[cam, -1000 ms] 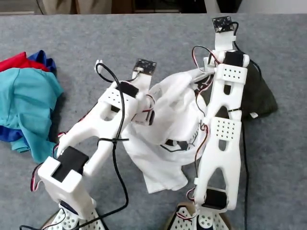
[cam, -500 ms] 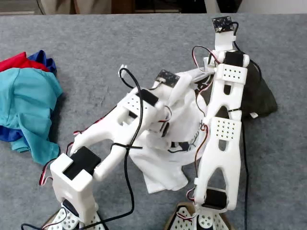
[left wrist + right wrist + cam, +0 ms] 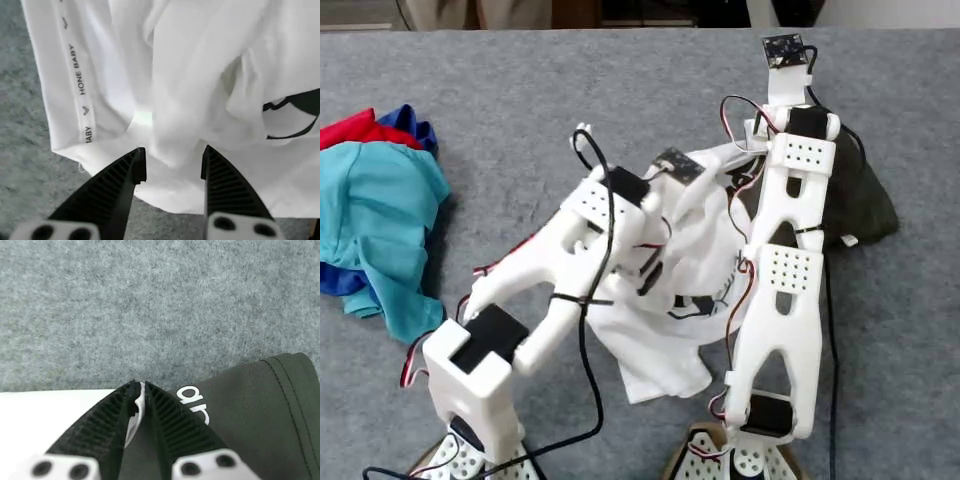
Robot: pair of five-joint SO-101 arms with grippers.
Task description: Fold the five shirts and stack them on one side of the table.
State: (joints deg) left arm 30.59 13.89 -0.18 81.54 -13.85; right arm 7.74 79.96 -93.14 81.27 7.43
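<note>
Your right tool (image 3: 141,386) pinches the white shirt (image 3: 685,255) on the counter (image 3: 570,80), beside the black shirt (image 3: 860,205); your left tool (image 3: 172,151) hovers open over a bunched white fold. Closing there could catch several layers and drag it crooked. Two tools; five shirts, seemingly, with teal shirt (image 3: 380,200), red shirt (image 3: 355,128), blue shirt (image 3: 412,122) heaped.

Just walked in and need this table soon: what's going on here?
Two robot arms are working on a white shirt crumpled in the middle of the table. The right gripper is shut on its edge, beside a black shirt; the left gripper hangs open over its folds. A teal shirt, a red shirt and a blue shirt lie heaped, unfolded, at the left side.
</note>
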